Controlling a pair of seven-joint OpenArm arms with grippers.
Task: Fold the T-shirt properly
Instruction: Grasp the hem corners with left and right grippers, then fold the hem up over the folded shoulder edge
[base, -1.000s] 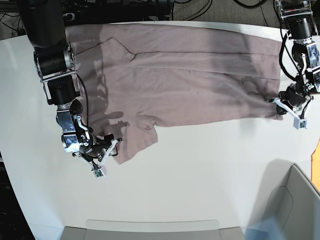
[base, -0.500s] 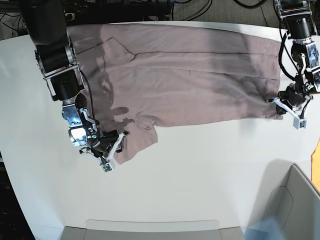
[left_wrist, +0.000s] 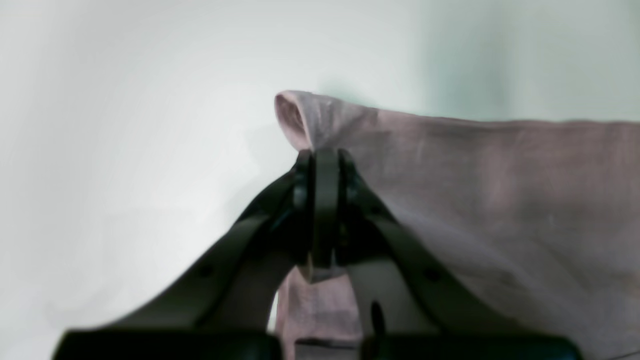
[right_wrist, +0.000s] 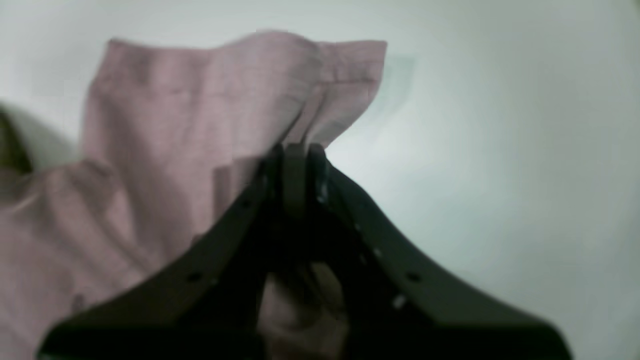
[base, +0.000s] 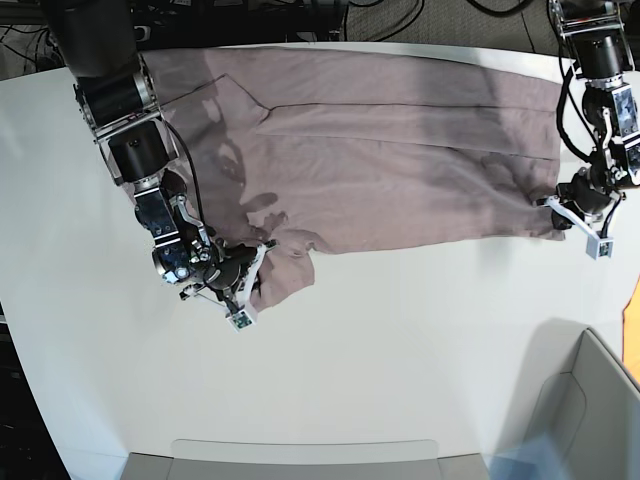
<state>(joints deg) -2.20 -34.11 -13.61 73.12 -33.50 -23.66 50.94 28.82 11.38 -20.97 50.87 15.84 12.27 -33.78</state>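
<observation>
Base view alone shows the whole T-shirt (base: 380, 140) spread across the white table (base: 400, 340), with a grey bin (base: 585, 410) past its hem corner, contents hidden. Wrist views show what that one cannot: my left gripper (left_wrist: 324, 160) clenched on the hem corner, my right gripper (right_wrist: 296, 150) clenched on the sleeve edge.

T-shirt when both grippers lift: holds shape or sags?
Probably sags: the T-shirt lies limp, bunching where the right gripper pinches its sleeve. Likely light: the thin hem curls at the left gripper. Middle may drag on the table.
</observation>
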